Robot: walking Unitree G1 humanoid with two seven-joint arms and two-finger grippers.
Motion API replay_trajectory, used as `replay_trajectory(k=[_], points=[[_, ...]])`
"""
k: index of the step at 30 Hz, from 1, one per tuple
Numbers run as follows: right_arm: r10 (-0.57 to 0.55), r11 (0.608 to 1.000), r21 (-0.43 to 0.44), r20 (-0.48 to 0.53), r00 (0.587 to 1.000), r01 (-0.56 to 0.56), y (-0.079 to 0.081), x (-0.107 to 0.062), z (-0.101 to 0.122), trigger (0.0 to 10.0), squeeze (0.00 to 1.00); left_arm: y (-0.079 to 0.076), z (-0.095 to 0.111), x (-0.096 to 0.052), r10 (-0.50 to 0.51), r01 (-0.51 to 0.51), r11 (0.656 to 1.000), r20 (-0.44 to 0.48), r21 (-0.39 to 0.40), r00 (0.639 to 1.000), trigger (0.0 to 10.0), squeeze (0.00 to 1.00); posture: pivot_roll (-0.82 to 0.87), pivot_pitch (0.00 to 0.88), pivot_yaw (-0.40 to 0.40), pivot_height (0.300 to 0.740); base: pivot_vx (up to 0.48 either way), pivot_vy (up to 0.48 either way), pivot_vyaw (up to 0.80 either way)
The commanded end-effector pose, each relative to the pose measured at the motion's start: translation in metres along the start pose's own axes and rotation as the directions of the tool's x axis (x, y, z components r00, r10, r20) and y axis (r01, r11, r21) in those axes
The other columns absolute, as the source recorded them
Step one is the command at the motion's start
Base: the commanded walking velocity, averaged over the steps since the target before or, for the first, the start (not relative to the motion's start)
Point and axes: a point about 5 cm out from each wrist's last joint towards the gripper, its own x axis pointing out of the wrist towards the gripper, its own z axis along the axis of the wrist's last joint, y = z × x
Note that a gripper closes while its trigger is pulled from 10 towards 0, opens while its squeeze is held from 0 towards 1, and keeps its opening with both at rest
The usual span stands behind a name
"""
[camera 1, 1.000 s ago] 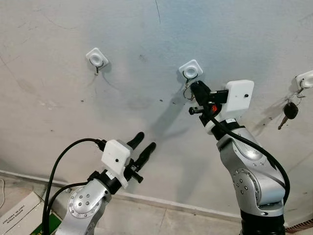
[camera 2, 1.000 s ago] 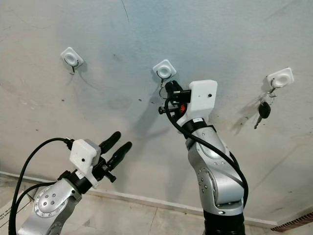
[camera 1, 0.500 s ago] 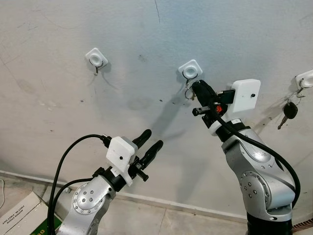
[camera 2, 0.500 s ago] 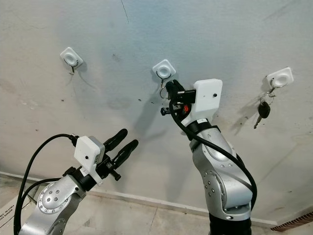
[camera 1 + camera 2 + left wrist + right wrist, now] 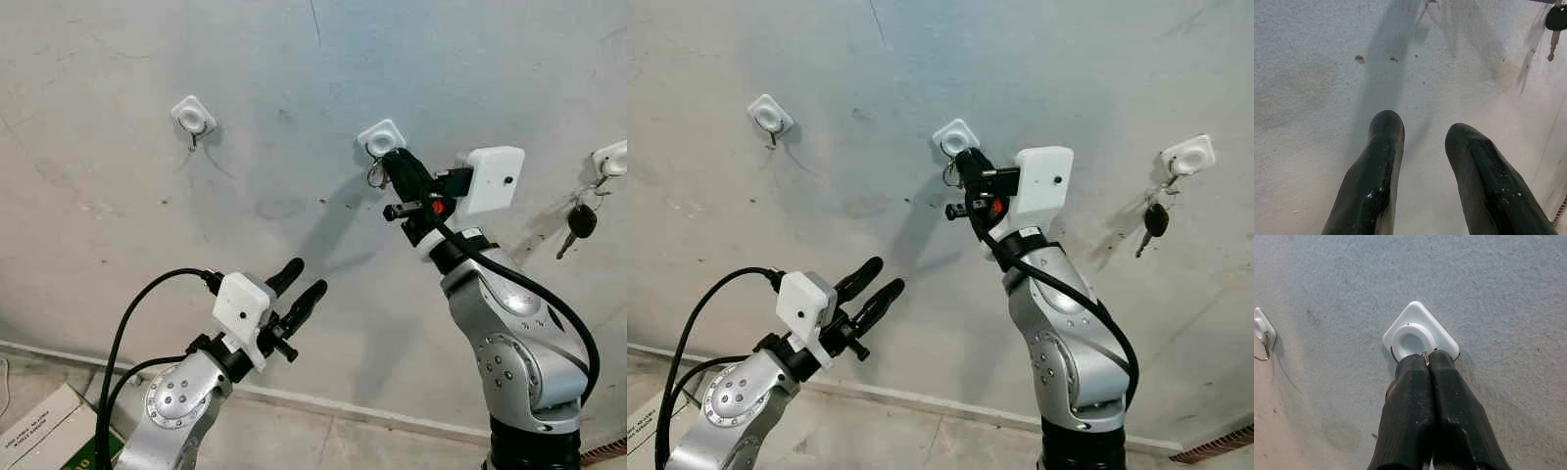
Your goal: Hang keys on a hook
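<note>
While I lift right end effector up from below, pinched key ring now meets middle hook; seating next. Left end effector idle, parted, empty.

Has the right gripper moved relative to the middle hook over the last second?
Yes. The right gripper has risen toward the middle hook; its fingertips now sit just under the white plate, pinched on the key ring.

Wall pale grey, speckled, stained. Hooks white plastic squares. Silver key ring in right hand. Both hands' fingers glossy black. Far-right key black-headed.
</note>
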Motion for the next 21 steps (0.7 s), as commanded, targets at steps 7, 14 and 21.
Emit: replay_trajectory(k=[7,14,21], points=[[-0.001,1.0,0.001,0.018,1.0,0.001,0.0034,0.0065,0.0016,10.0,0.0,-0.0006,-0.0015,0.001,-0.01,0.01,1.0,-0.011,-0.002,1.0,10.0,0.0,-0.03,0.08,0.004,0.74,0.0,0.0,0.0],[-0.018,1.0,0.0,0.007,1.0,0.018,0.0042,0.0095,-0.0012,10.0,0.0,-0.0002,-0.0015,0.0005,-0.002,0.002,1.0,-0.014,0.0,1.0,10.0,0.0,-0.03,0.081,0.0,0.74,0.0,0.0,0.0],[-0.024,1.0,-0.004,-0.009,1.0,0.024,0.0071,0.011,-0.0051,10.0,0.0,0.0,-0.002,0.0006,0.0,0.0,1.0,-0.017,0.003,1.0,10.0,0.0,-0.03,0.078,0.0,0.74,0.0,0.0,0.0]])
